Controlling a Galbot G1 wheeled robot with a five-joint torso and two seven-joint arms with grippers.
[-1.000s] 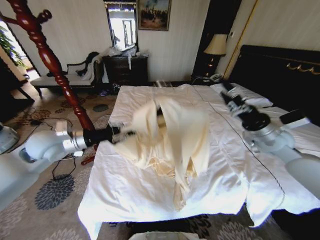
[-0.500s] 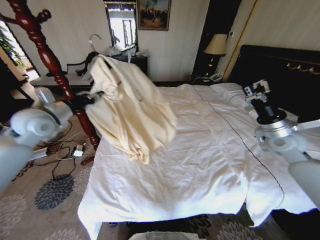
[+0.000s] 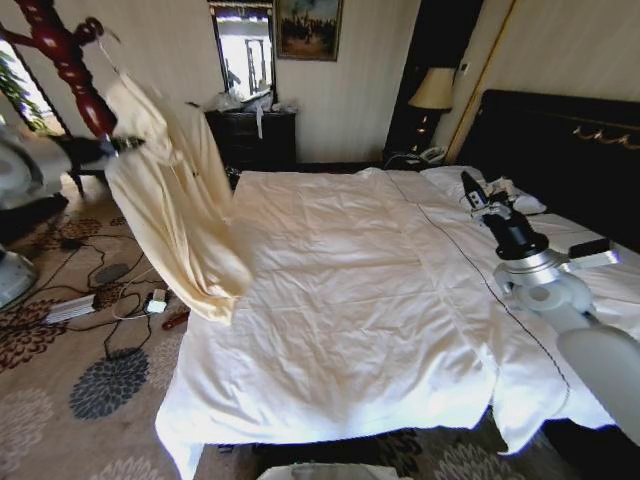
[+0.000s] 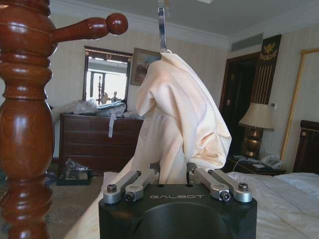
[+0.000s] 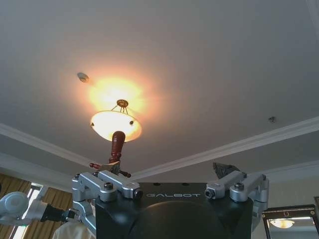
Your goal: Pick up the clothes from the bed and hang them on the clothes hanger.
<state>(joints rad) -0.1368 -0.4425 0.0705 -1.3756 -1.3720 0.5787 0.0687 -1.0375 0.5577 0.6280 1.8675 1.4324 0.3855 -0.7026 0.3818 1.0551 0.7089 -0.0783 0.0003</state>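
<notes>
Beside the carved red-brown wooden coat stand, the left gripper, clamped on the pale cream-yellow garment, has swung it clear of the white-sheeted bed, near hanging height, while the right gripper waits spread and empty over the bed.

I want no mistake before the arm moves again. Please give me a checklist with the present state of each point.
1. Clothes off the bed: ok.
2. Left gripper jaws shut on the clothes: ok.
3. Silver hook at the top of the clothes: ok.
4. Hook resting on a peg of the wooden stand: cannot tell.
5. Right gripper clear, raised over the pillows, jaws open: ok.
</notes>
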